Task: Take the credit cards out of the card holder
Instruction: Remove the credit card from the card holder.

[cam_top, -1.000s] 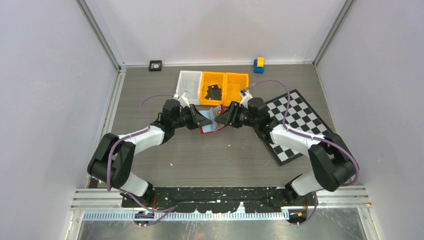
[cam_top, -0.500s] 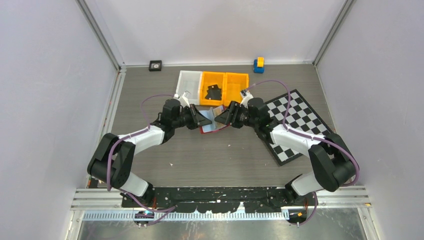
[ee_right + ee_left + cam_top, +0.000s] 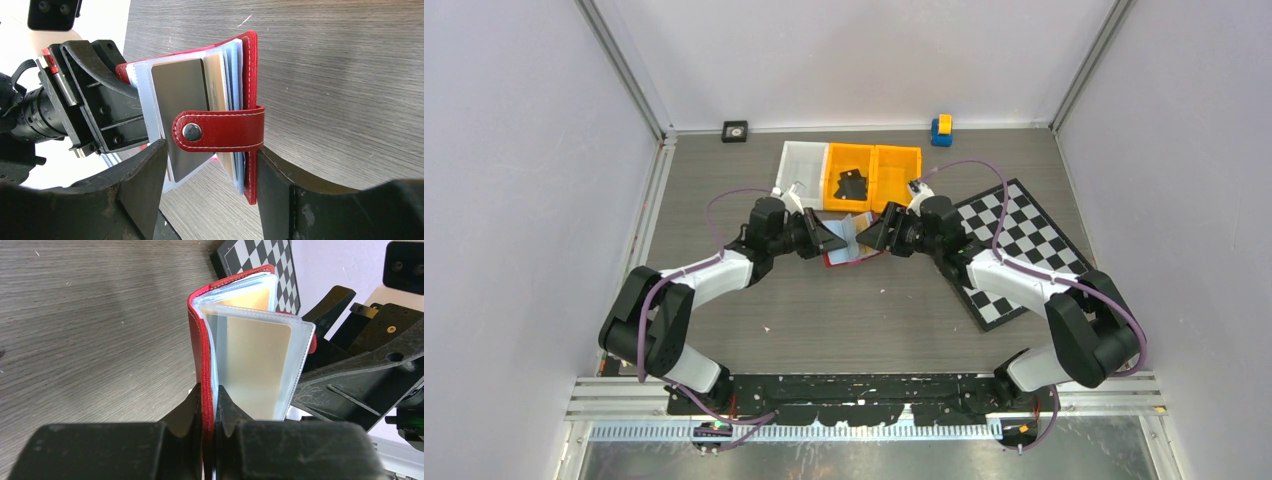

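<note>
The red card holder (image 3: 848, 246) is held up off the table between the two arms, with its clear sleeves fanned open. My left gripper (image 3: 208, 390) is shut on the red cover's edge (image 3: 199, 335). Tan credit cards (image 3: 255, 365) sit inside the sleeves. My right gripper (image 3: 210, 150) is open, with one jaw on each side of the holder's free edge (image 3: 250, 75), below the snap tab (image 3: 220, 131). A tan card edge (image 3: 215, 80) shows there behind a sleeved card (image 3: 180, 95) that looks grey. In the top view the left gripper (image 3: 830, 240) and right gripper (image 3: 874, 238) face each other.
Two orange bins (image 3: 892, 170) and a white bin (image 3: 802, 163) stand just behind the grippers. A chequered board (image 3: 1019, 250) lies under the right arm. A blue and yellow block (image 3: 941, 129) and a small black object (image 3: 735, 131) sit by the back wall.
The right gripper has shifted very slightly to the right. The left gripper still holds the card holder in the same place.
</note>
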Action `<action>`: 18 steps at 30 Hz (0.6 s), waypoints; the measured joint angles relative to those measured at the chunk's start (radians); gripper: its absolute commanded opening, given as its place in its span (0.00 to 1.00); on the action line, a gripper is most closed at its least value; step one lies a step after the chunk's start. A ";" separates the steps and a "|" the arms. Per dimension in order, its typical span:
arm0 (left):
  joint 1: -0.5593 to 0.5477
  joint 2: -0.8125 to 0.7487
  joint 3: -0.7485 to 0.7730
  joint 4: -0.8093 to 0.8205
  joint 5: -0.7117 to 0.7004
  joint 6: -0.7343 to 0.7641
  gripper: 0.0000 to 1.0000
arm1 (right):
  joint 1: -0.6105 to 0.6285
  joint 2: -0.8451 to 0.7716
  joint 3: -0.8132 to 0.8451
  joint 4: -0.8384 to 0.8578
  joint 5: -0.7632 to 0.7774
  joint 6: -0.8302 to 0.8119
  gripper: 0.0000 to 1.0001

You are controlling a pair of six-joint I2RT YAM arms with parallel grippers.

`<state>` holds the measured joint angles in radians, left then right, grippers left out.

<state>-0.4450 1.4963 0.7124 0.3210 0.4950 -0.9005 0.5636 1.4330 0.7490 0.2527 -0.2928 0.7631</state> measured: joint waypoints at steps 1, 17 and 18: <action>0.000 0.000 0.002 0.000 0.000 0.000 0.01 | 0.000 0.000 0.000 0.001 0.000 0.000 0.68; 0.000 0.000 0.011 -0.007 0.001 0.014 0.01 | 0.006 -0.039 -0.002 -0.002 0.026 0.000 0.56; 0.000 0.000 0.012 -0.007 0.002 0.014 0.01 | 0.006 -0.039 -0.003 0.002 0.025 0.002 0.59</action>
<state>-0.4450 1.4963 0.7242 0.3141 0.4965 -0.8860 0.5701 1.3937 0.7460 0.2543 -0.2676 0.7654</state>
